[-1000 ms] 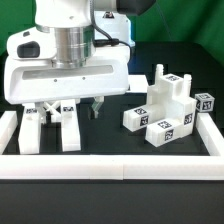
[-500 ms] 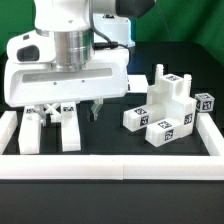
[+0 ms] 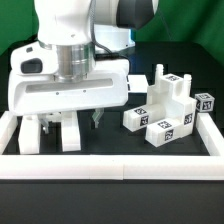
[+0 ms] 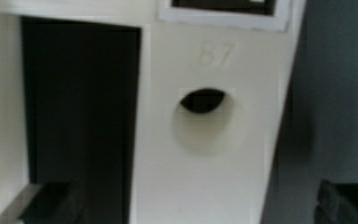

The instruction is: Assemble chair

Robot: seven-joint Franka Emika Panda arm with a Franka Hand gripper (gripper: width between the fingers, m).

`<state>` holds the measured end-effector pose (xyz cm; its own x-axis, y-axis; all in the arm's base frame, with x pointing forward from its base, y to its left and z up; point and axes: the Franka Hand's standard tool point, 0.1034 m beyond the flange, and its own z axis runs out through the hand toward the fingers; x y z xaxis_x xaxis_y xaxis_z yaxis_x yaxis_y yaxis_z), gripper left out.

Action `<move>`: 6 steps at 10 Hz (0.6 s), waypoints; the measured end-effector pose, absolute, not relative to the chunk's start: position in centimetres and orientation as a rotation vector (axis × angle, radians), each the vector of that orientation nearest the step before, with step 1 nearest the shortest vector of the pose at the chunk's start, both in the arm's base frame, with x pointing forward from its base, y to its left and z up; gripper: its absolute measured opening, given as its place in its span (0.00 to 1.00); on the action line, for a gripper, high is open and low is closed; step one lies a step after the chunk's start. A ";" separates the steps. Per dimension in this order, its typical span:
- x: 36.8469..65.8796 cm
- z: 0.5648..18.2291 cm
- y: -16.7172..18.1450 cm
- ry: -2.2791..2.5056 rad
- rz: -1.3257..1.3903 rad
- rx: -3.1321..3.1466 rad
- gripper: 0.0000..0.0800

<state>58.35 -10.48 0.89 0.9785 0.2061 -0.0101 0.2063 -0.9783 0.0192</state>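
Black tabletop (image 3: 110, 140) with a green backdrop behind it, fenced in by three white border rails (image 3: 110, 162) that I could count: one on each side and one near. The chair bits sat in two groups. Two long leg pieces (image 3: 70, 138) lay side by side at the exterior view's left. A tagged cluster (image 3: 168, 105) stood at the exterior view's right, well apart from them; I made out about five blocks in it but couldn't tell which were already joined. The one gripper (image 3: 72, 120) hung low right over the leg pieces, jaws spread wide but not all the way and nothing in them. The wrist view showed one leg piece with its single round hole (image 4: 202, 100) sitting between the fingertips (image 4: 43, 200), with gaps on both sides. My worry was that the two legs lay just beside each other, so a finger coming down could land on the neighbour or shove it. An off-centre grab on such a long piece would probably let it swing or twist.
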 end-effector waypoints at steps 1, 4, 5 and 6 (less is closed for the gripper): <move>58.2 0.7 -10.5 0.323 -0.018 3.105 0.81; 58.1 0.5 -10.6 0.321 -0.024 3.105 0.81; 58.1 0.5 -10.6 0.321 -0.024 3.105 0.81; 58.1 0.5 -10.6 0.321 -0.025 3.105 0.81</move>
<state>58.07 -10.63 0.46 0.9788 0.2042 -0.0177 0.2045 -0.9787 0.0182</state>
